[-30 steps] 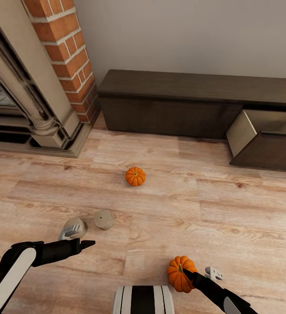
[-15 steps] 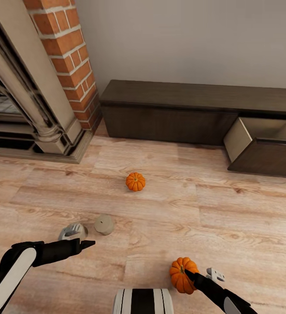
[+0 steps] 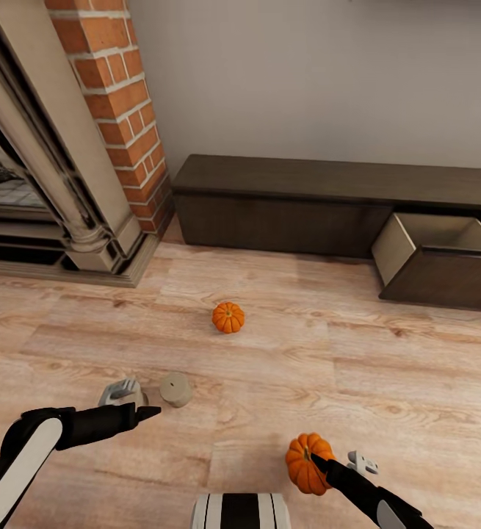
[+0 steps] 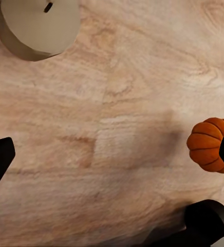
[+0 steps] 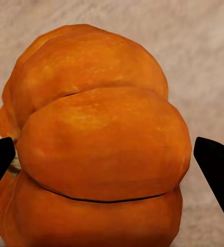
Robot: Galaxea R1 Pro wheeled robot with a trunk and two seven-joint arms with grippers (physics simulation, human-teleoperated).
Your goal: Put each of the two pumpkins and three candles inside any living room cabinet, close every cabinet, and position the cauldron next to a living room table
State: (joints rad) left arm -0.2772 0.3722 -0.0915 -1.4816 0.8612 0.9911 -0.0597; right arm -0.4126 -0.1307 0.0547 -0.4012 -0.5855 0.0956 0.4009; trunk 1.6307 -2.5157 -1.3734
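Right hand [image 3: 327, 464]: low in the near right of the head view, its dark fingers reaching to either side of the near pumpkin [image 3: 306, 462]. In the right wrist view the two fingertips [image 5: 0, 160] stand apart with the near pumpkin [image 5: 99, 149] bulging between them and a thin bare gap at the right side only. I judge the hand already closed on it and holding it.
Key relation: the near pumpkin sits straight ahead of the right hand, centred between the fingers, so the coming move looks like a plain carry to the drawer. The right arm is much the nearer of the two.
Pumpkin shape: round and ribbed, no long axis to speak of; whether it rests on the floor [image 3: 387, 382] or hangs just above it, I cannot tell.
Left hand [image 3: 141, 413]: near left, spread wide and holding nothing, with floor showing between its tips in the left wrist view.
Candles: one pale candle [image 3: 175, 389] stands just beyond the left hand, another candle [image 3: 123, 391] just left of it.
Far pumpkin [image 3: 228, 317]: mid-floor, well apart from both hands.
Cabinet [image 3: 328, 191]: along the far wall, with an open drawer [image 3: 446, 257] at the far right.
Path: bare floor from the near pumpkin to the drawer.
Fireplace [image 3: 71, 147]: far left, out of the way.
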